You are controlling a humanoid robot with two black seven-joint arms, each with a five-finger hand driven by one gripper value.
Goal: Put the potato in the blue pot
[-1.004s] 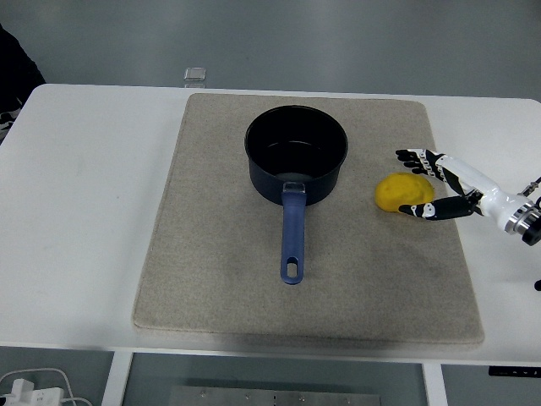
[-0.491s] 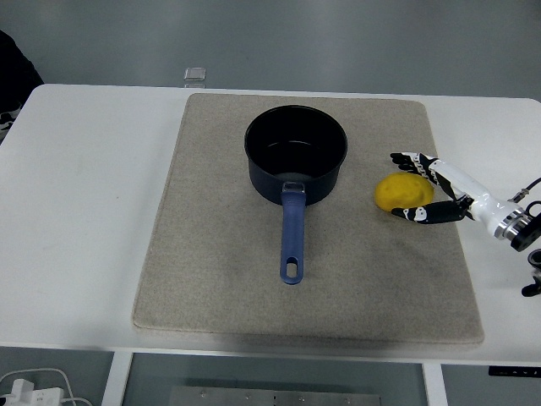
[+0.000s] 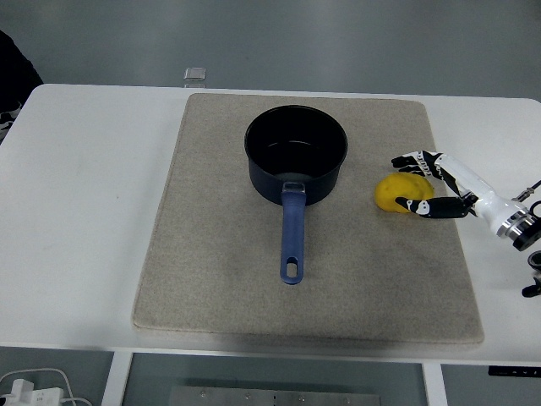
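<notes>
The yellow potato lies on the beige mat, to the right of the blue pot. The pot stands upright and empty, with its blue handle pointing toward the near edge. My right hand reaches in from the right edge and is around the potato's right side. Its fingers are still open just beyond the far side and its thumb presses the front. The potato still rests on the mat. No left arm shows.
A small clear cube sits on the white table just behind the mat's far left corner. White cables lie below the table at the bottom left. Something dark shows at the top left edge.
The right hand has closed in on the potato: the thumb has come up against its front and the fingers are still apart from it, beyond its far side. The potato and pot have not moved.
</notes>
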